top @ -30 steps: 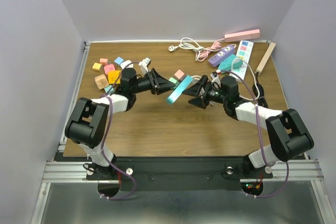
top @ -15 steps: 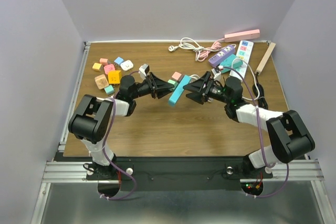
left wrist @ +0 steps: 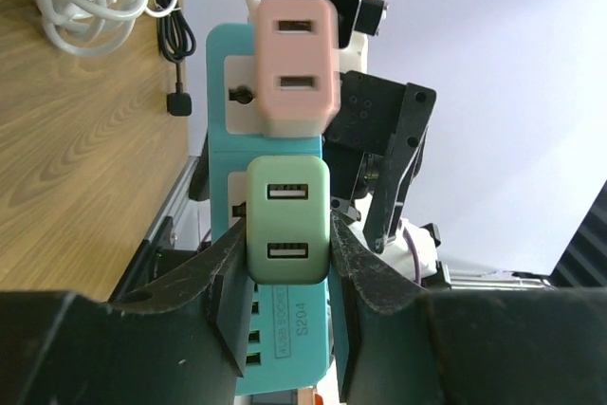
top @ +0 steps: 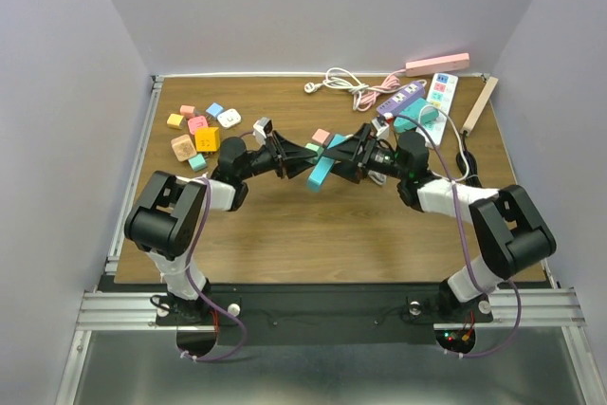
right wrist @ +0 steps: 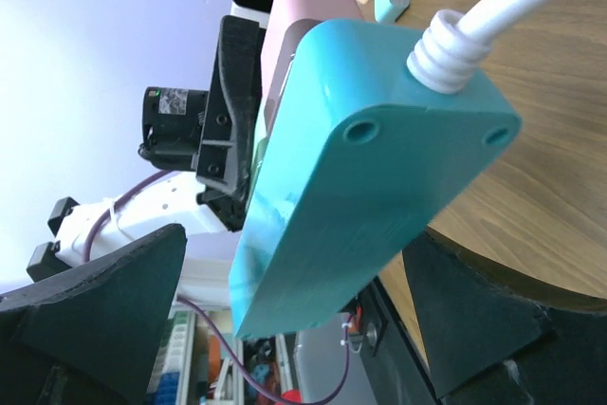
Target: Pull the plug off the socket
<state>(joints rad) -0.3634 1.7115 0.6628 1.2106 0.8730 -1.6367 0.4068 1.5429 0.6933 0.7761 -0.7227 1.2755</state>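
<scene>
With the left gripper [left wrist: 285, 263] pinching the green USB plug [left wrist: 287, 220] at lower centre and the right gripper [right wrist: 294, 329] spread around the teal power strip [right wrist: 365, 173], pull straight out while the strip's body is braced against tilting.

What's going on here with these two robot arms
The left arm holds a teal power strip up above the wooden table. The left gripper is closed on a green USB plug seated in the strip, while the right gripper straddles the strip's cord end. A pink plug sits in the next socket. The green plug is not out yet.
</scene>
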